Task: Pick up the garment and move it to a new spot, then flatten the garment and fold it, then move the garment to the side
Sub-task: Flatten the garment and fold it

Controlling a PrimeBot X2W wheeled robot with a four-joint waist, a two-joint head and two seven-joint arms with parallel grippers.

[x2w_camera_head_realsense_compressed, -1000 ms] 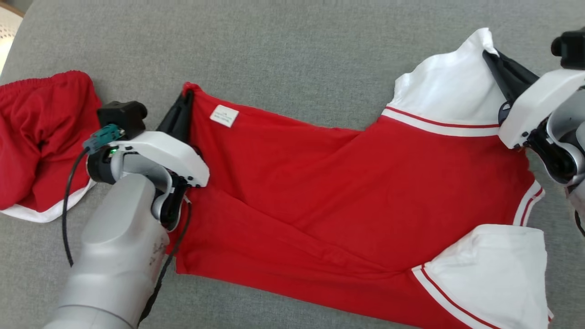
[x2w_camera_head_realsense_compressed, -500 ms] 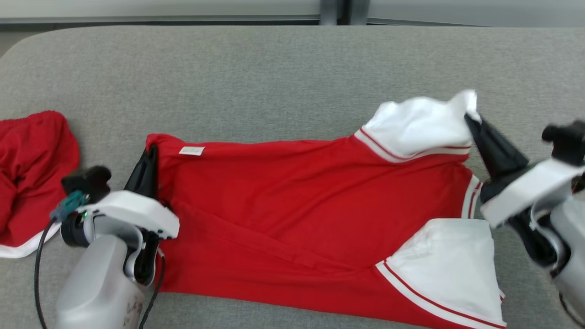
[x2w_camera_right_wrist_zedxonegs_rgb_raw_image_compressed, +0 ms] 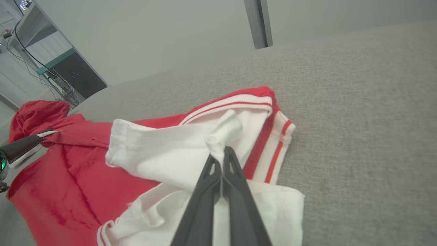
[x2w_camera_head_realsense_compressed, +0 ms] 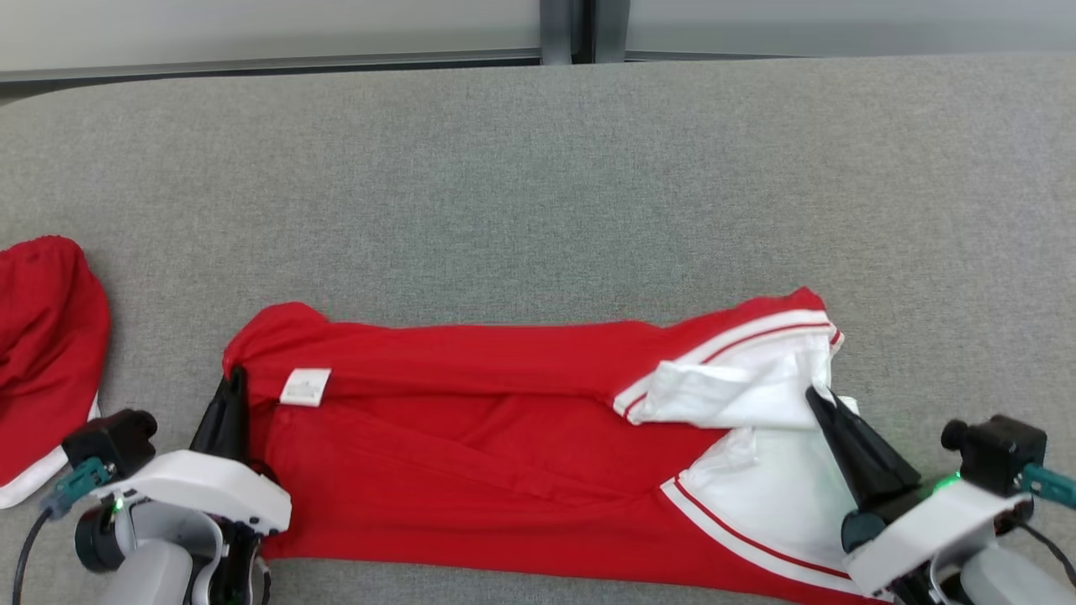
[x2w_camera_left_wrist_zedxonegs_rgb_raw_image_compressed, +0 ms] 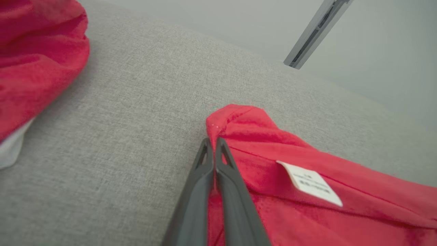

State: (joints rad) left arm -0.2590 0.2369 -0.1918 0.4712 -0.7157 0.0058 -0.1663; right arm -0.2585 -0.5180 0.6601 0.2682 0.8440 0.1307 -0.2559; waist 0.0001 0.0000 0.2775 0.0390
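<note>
Where the head view looks down on the grey cushion (x2w_camera_head_realsense_compressed: 538, 185), the garment (x2w_camera_head_realsense_compressed: 504, 445) (a red shirt with white, red-striped sleeves) lies lengthwise across the near part, its far edge doubled over toward the robot. The left gripper (x2w_camera_head_realsense_compressed: 234, 376) stands at the shirt's left end, its fingers pressed together on the red corner just beside a white care label (x2w_camera_head_realsense_compressed: 305, 386). The right gripper (x2w_camera_head_realsense_compressed: 815, 395) is at the right end, clamped on a bunched white sleeve (x2w_camera_head_realsense_compressed: 723, 395) that lies partly over the other sleeve. A second red cloth (x2w_camera_head_realsense_compressed: 42, 336) lies apart at the cushion's left edge.

In the left wrist view the two dark fingers meet without a gap, with red fabric pinched between them under a raised peak of the corner. The label sits just to their right, and the second red cloth is at the upper left.

In the right wrist view the fingers are likewise closed, and a twist of white sleeve rises from between their tips. A striped band lies just beyond it, on the cushion. The left gripper's dark tip shows at the far left edge, by the label.
</note>
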